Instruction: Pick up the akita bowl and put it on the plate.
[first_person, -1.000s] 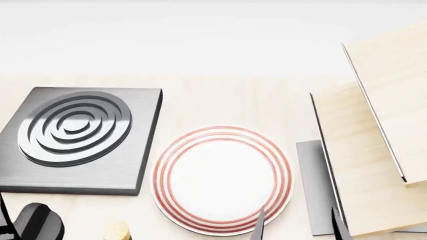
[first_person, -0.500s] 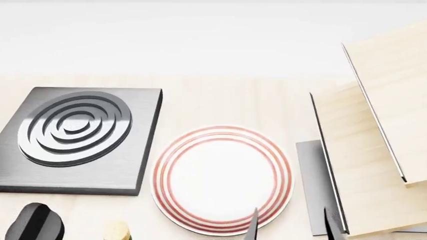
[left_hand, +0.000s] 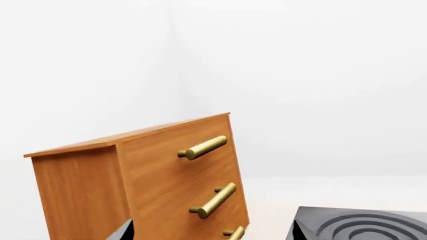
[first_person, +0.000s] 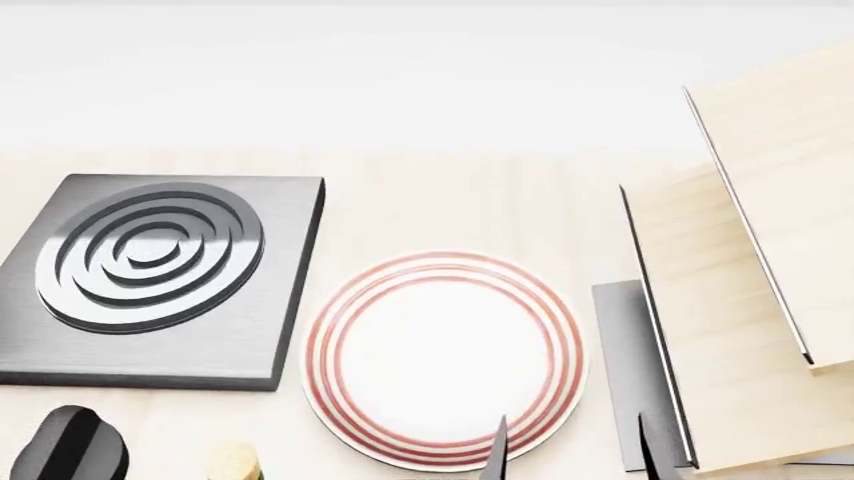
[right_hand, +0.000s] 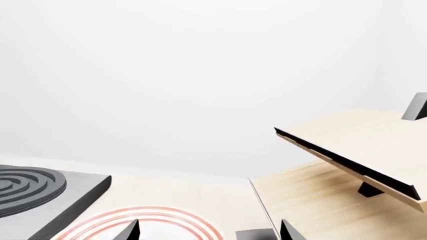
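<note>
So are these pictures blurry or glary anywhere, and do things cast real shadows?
Head view: sharp all over; the plate and stove burner are evenly lit with only faint shadows, and the far background washes out to white. Left wrist view: the wooden drawer cabinet is crisp but tilted. Right wrist view: mostly blank white wall, no glare.

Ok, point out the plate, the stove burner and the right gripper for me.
plate (first_person: 445, 358): head view, bare white centre.
stove burner (first_person: 150, 255): head view, middle of its rings.
right gripper (first_person: 574, 452): head view, gap between its two fingertips.
</note>
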